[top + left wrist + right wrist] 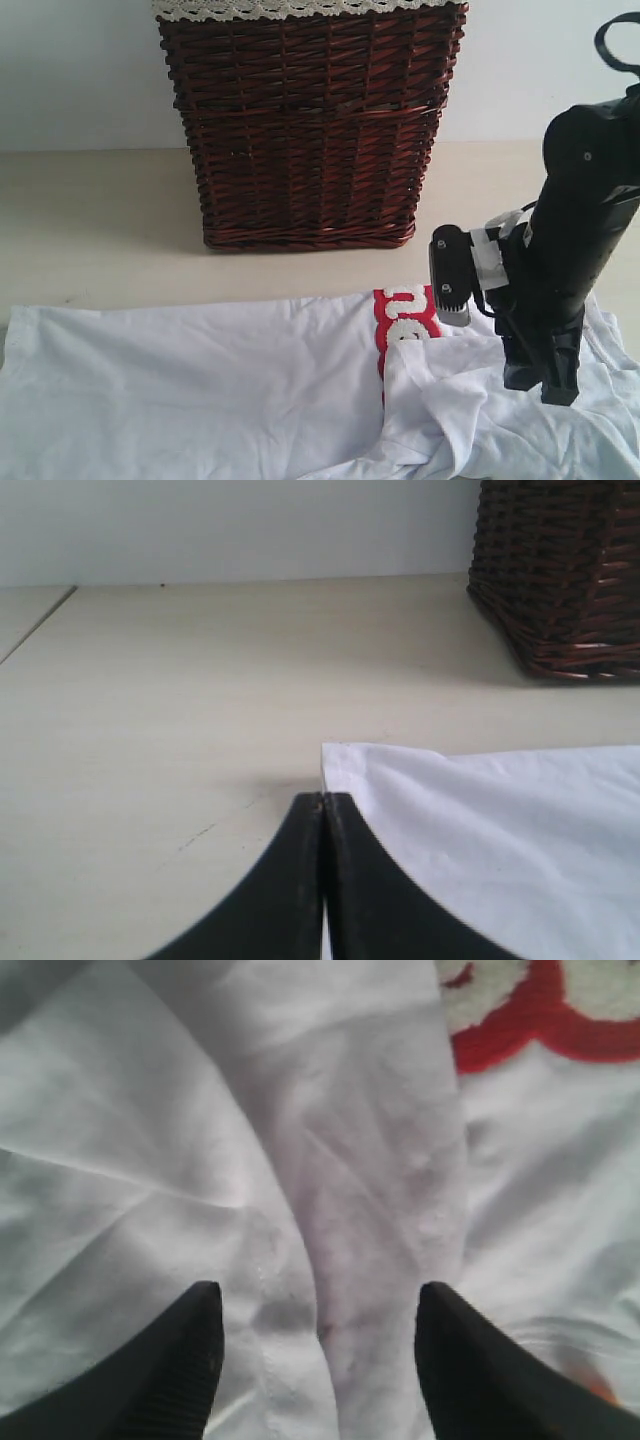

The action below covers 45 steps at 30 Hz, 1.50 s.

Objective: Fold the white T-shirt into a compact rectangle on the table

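Note:
The white T-shirt (pixel 200 380) lies spread along the front of the table (pixel 100 220), its red band (pixel 405 320) with white letters showing mid-right. A wrinkled flap on its right side is folded over toward the middle. My right gripper (pixel 545 385) points down just over that flap. In the right wrist view it is open (pixel 318 1305), with creased fabric (pixel 350 1160) under the gap and the red band (pixel 540 1020) beyond. My left gripper (pixel 323 798) is shut, its tips well above the table; it is out of the exterior view.
A tall dark brown wicker basket (pixel 310 120) with white lace trim stands at the back centre, and its lower corner (pixel 570 570) shows in the left wrist view. Bare beige table (pixel 180 680) stretches left of the shirt. A white wall rises behind.

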Each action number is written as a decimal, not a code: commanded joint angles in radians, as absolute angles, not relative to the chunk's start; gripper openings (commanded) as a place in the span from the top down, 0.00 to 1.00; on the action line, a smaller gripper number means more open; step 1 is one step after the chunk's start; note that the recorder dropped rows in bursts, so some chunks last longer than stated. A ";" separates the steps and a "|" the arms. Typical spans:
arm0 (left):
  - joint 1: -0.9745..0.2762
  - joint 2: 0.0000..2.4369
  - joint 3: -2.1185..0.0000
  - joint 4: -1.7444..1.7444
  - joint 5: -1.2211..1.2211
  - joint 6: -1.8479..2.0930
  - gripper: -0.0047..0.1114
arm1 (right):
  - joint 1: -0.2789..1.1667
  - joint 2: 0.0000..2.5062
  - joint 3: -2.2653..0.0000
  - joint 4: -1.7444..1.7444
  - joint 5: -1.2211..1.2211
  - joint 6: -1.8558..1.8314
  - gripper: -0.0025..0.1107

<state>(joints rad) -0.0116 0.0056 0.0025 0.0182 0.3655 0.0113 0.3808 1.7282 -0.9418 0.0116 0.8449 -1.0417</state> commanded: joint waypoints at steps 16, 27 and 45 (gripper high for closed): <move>-0.008 0.000 0.000 0.022 0.358 0.013 0.96 | 0.383 1.775 -0.977 -0.142 0.869 -1.044 0.98; -0.008 0.000 0.000 0.022 0.358 0.013 0.96 | 0.383 1.701 -0.999 0.016 0.869 -1.116 0.98; -0.008 0.000 0.000 0.022 0.358 0.013 0.96 | 0.383 1.755 -0.999 -0.114 0.763 -0.914 0.61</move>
<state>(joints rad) -0.0116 0.0056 0.0025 0.0182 0.3655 0.0113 0.3825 1.7585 -0.9922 -0.0504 0.7789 -0.9939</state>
